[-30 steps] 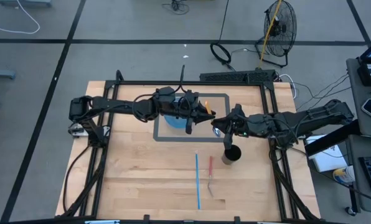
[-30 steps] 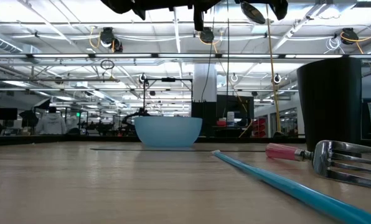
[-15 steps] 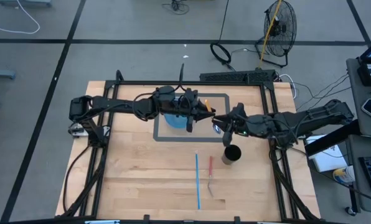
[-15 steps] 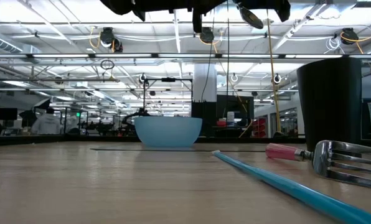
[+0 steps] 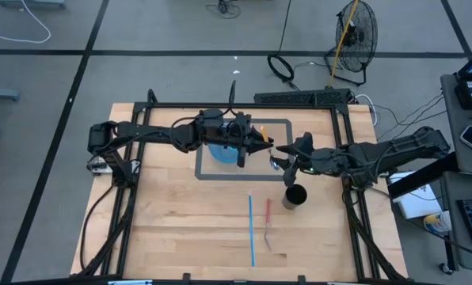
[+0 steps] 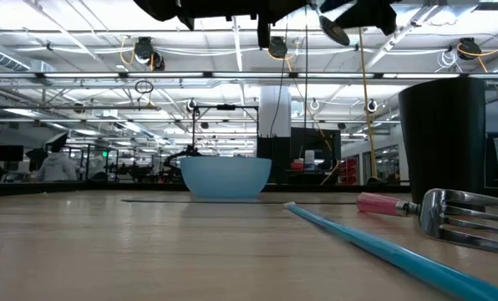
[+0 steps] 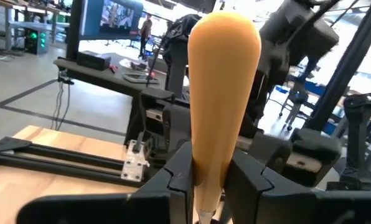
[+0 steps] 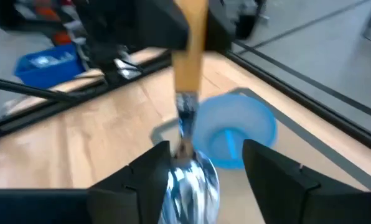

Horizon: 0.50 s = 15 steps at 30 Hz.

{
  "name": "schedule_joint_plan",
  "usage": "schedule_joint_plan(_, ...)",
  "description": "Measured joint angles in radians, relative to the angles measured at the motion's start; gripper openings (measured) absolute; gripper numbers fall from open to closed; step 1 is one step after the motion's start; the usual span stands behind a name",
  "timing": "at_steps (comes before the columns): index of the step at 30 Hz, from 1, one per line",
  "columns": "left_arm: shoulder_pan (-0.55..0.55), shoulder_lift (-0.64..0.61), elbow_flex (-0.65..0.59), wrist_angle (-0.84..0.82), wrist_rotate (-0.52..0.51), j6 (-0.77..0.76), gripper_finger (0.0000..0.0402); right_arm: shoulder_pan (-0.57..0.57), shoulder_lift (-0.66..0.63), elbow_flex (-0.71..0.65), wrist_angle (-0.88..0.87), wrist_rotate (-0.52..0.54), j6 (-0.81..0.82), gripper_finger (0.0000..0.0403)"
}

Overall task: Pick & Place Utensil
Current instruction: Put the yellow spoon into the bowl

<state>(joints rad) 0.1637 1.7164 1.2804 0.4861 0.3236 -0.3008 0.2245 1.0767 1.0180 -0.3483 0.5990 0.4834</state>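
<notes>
The task's utensil is a spoon with a yellow-orange handle and a shiny metal bowl. It hangs in the air above the table, between the two grippers, just beside the light blue bowl on the side nearer the right arm. The left gripper has hold of it: in the left wrist view its two dark fingers press against either side of the handle, closed on it. In the right wrist view the spoon's metal bowl sits between the right gripper's fingers, which stand apart with a gap on the right side of the metal, so that pincer is partly open and grips nothing.

From above, the left gripper reaches over the blue bowl, which rests inside a grey rectangle marked on the wooden table. The right gripper meets it from the other side. A black cup stands upright near the right gripper. Toward the table's front lie a long blue stick-like utensil and, just beside it, a fork with a red handle.
</notes>
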Motion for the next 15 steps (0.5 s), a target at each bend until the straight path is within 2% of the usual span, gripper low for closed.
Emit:
schedule_joint_plan(12,0.059,0.000,0.000,-0.048,0.001,0.009,0.0060,0.000,0.000,0.000,-0.119,-0.024,0.081,0.0275)
schedule_joint_plan(15,0.084,0.000,0.000,-0.050,0.032,0.010,0.0058,0.000,0.000,0.000,-0.145,-0.024,0.092,0.0287)
